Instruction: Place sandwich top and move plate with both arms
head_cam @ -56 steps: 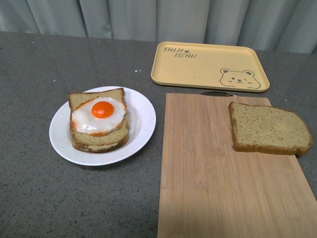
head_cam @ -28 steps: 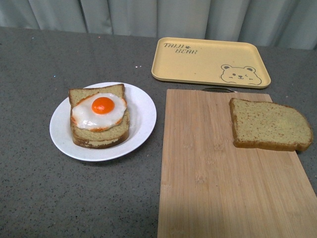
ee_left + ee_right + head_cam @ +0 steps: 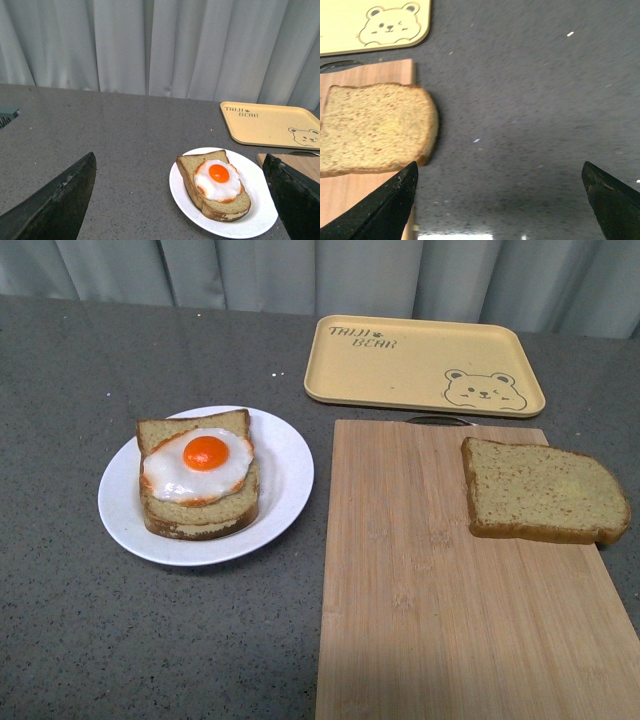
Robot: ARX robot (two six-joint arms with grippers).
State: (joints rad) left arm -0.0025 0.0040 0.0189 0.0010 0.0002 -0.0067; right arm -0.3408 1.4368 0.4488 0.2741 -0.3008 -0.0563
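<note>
We see nothing moved since before — brown speckled bread slice (image 3: 545, 492) on the rectangular wooden board (image 3: 420, 580), round white plate (image 3: 285, 465) left, grey speckled counter (image 3: 80, 360), pale curtain (image 3: 300, 270) beyond; black left gripper (image 3: 179, 156) and right gripper (image 3: 500, 164) gape empty.

Glossy smooth plate (image 3: 288, 480); matt grained wood cutting board (image 3: 420, 590); speckled matt countertop (image 3: 80, 640); rough porous sandwich top (image 3: 540, 490).

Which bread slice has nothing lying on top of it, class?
The single slice on the wooden cutting board, toward its right edge. The other slice sits on the white plate under the fried egg.
</note>
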